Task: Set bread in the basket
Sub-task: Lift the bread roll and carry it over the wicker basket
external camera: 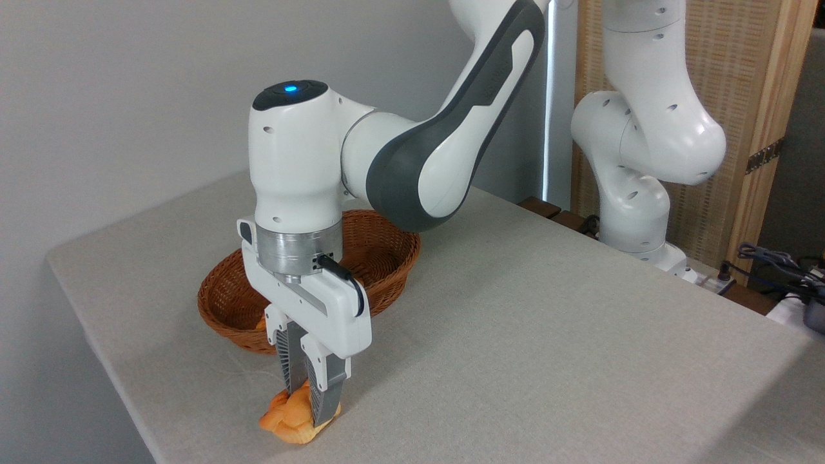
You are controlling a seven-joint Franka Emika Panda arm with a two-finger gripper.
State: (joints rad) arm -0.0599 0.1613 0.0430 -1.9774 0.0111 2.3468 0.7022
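The bread, a small lumpy golden-orange bun, lies on the table near its front edge. My gripper points straight down over it, and its two grey ribbed fingers are closed against the bun's right part. The bun still appears to touch the tabletop. The basket, oval brown wicker with low sides, stands just behind the gripper, and my wrist hides much of its inside. A small orange patch shows inside the basket's near end; I cannot tell what it is.
The table has a grey cloth top, and its left and front edges run close to the bun. The arm's white base stands at the back right. Cables and dark gear lie at the far right.
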